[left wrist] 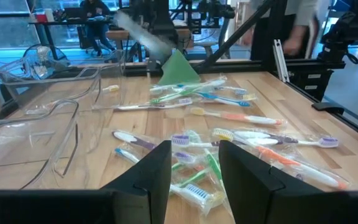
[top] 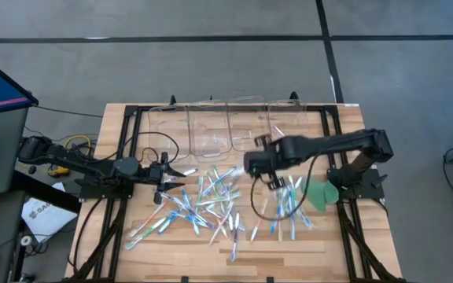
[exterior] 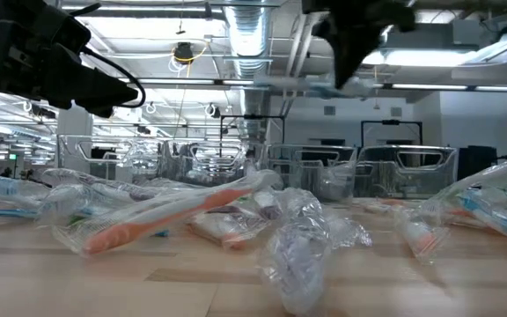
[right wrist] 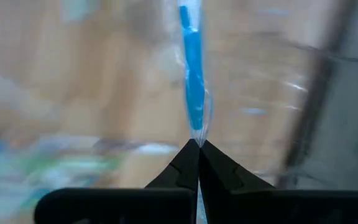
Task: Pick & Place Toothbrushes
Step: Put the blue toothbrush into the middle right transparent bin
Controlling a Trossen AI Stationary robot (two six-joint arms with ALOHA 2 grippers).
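We're mid-carry: right gripper (right wrist: 197, 144) pinches a blue toothbrush (right wrist: 192, 81) lifted above the pile (top: 211, 206), next move wants it over a clear bin (top: 211, 126) before release, left gripper (left wrist: 194, 165) waits half-open by the pile, green disc (top: 319, 195) off the path.

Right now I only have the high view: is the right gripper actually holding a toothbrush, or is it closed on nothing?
Observer: Holding. In its wrist view the right gripper is shut on a wrapped blue toothbrush.
Operator: Is it clear of the table?
Observer: Yes. The low view shows it high above the table and the loose toothbrushes lying there.
Operator: And the left gripper?
Observer: The left gripper is open, with nothing between its fingers.
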